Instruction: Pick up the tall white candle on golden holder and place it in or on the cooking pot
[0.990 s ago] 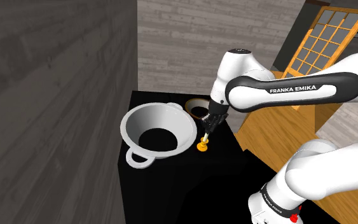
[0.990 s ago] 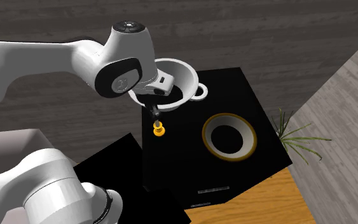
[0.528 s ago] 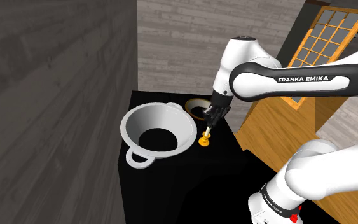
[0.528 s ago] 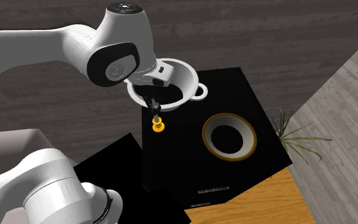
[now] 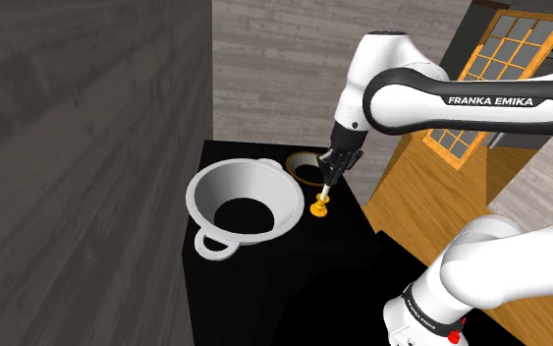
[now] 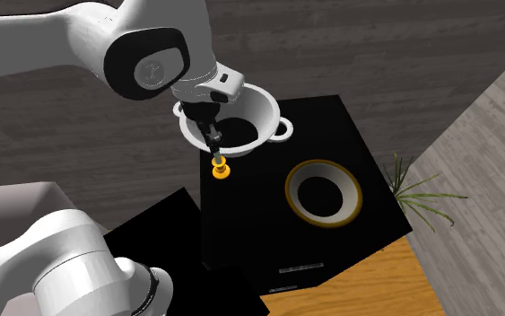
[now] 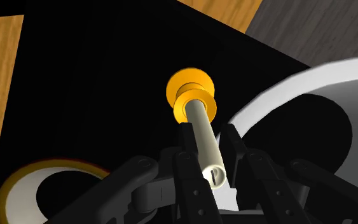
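Closed with the black end effector (image 7: pixel 206 137) on a pale candle (image 7: pixel 201 124), fingers (image 7: pixel 185 143) pressed to either side of the stem near its top; capped at the far end by a golden holder (image 7: pixel 193 95), flared base pointing down at the black bench (image 7: pixel 95 76); impossible to tell whether base and bench top touch.

Seen from the shoulder view as end effector (image 5: pixel 328 182) pointing down, candle (image 5: pixel 324 193) a little tilted, holder (image 5: pixel 319 207) just beside the rim of the whitish cooking pot (image 5: pixel 205 192); outside the pot, not in it.

Likewise in the second exterior view: end effector (image 6: pixel 214 144) over the near rim of the pot (image 6: pixel 268 108), candle (image 6: pixel 217 154) and holder (image 6: pixel 221 168) hanging just in front of it, above the bench (image 6: pixel 331 126).

Farther along the bench, well apart from the holder, a gold-rimmed ring (image 6: pixel 324 163) with a dark centre; beyond the bench edge, a spiky green plant (image 6: pixel 412 193) and grey plank walls; off behind the arm, an orange-framed window panel (image 5: pixel 500 59).
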